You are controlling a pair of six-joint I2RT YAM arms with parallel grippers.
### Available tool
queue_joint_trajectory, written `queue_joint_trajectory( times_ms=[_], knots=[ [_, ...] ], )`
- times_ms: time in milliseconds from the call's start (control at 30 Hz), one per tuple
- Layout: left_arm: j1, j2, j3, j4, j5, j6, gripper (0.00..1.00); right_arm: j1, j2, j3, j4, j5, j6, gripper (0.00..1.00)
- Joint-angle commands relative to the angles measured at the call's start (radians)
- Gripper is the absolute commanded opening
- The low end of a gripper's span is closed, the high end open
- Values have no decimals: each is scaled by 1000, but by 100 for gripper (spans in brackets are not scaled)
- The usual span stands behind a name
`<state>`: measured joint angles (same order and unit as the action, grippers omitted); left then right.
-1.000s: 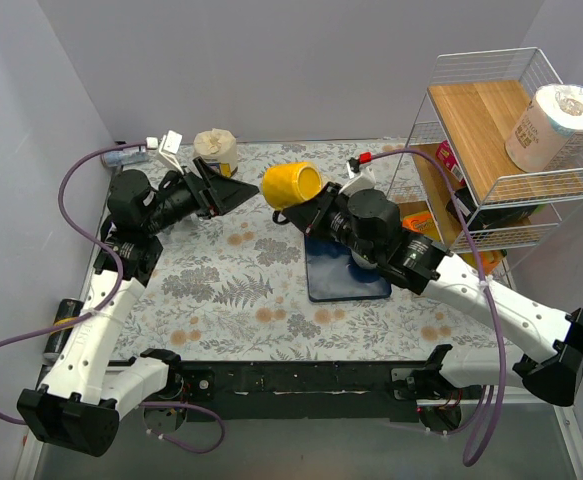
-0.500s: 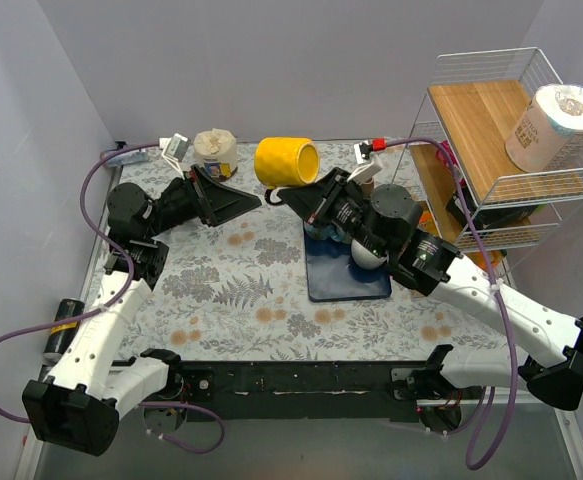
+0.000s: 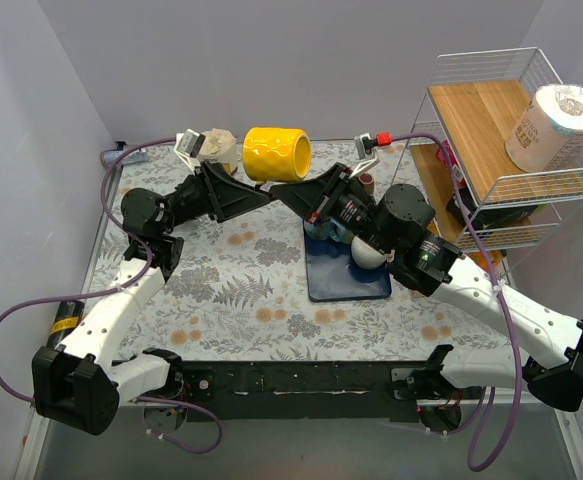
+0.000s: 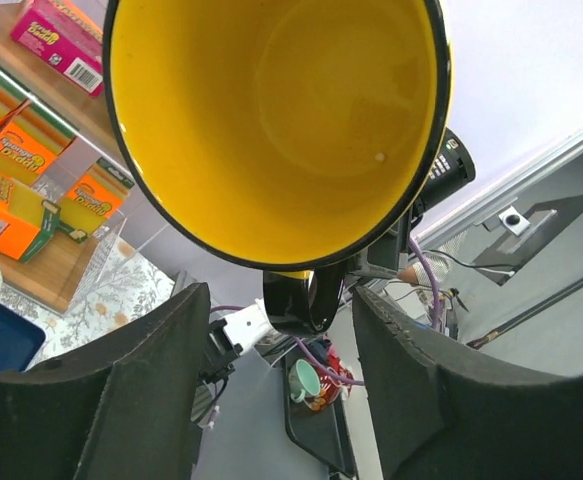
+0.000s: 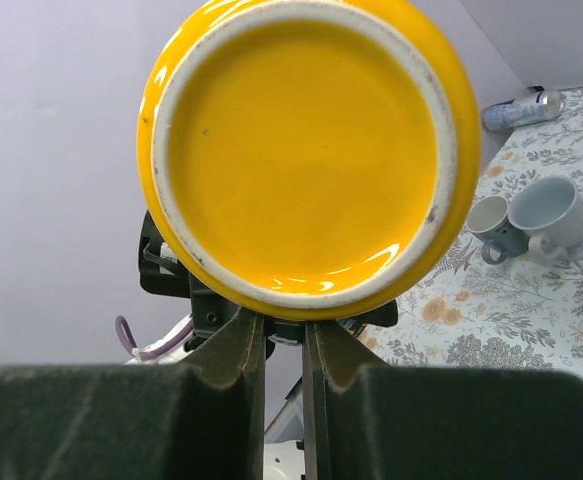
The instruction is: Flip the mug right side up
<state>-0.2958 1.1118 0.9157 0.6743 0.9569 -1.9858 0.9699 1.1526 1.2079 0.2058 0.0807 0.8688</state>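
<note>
Left gripper (image 4: 279, 312) has its chunky black fingers spread wide, not clamping anything. The glossy yellow mug (image 3: 276, 153), round with a thin dark rim, is up in the air on its side, mouth toward the left arm, pale foot ring facing right. Right gripper (image 5: 281, 322) is pinched on its dark loop handle, above the floral table cover (image 3: 241, 290).

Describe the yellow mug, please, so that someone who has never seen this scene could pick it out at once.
Find the flowered table, then the middle of its back edge. The yellow mug hangs there in the air, on its side. Unlike the small pale cups on the table, it is bright yellow with a black rim.
</note>
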Motion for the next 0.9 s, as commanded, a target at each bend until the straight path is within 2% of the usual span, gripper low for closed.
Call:
queue_joint_trajectory(
  times_ms=[0, 133, 300, 400, 667, 867],
  knots=[
    [-14, -13, -18, 131, -40, -188, 52, 3, -21, 16, 196, -52, 6, 1],
    [-19, 2, -40, 218, -52, -258, 44, 3, -13, -2, 218, -65, 15, 1],
    [-20, 17, -55, 284, -61, -320, 43, 3, -2, -18, 227, -73, 13, 1],
    [-20, 19, -55, 288, -64, -326, 40, 3, 1, -31, 241, -102, 12, 1],
    [-22, 13, -80, 294, -89, -340, 41, 3, 9, -62, 254, -197, -51, 1],
    [-22, 34, -106, 378, -98, -407, 39, 3, -24, -123, 264, -239, -109, 1]
  ],
)
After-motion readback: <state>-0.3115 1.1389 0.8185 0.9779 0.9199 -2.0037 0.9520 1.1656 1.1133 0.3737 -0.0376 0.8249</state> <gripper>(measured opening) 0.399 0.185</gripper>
